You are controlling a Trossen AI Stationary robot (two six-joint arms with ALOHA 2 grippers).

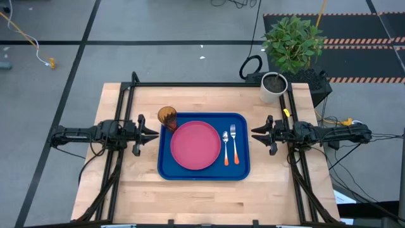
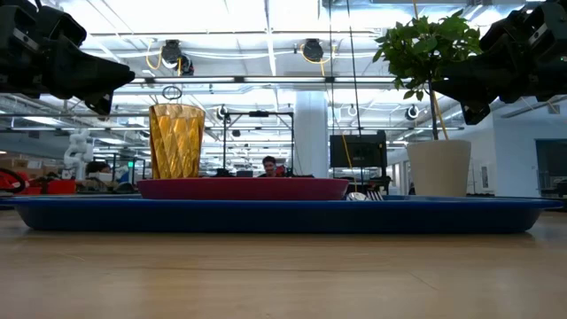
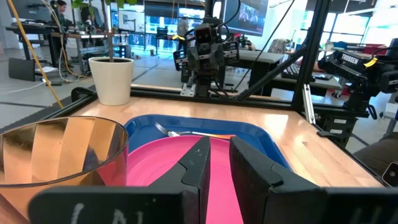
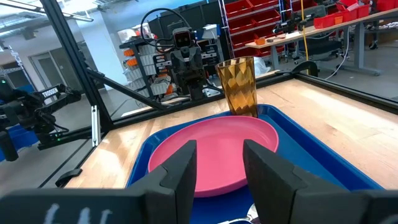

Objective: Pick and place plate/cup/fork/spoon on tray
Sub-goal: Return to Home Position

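Observation:
The blue tray lies in the middle of the table. On it lie the pink-red plate and, to the plate's right, the spoon and the fork, side by side with their orange handles toward the near edge. The amber ribbed cup stands upright in the tray's far left corner. My left gripper is open and empty, level, just left of the tray. My right gripper is open and empty, level, just right of the tray. Both point at the tray.
A white pot with a green plant stands at the table's far right corner. A black frame runs along the table's far edge and sides. Bare wood lies between the tray and the near edge.

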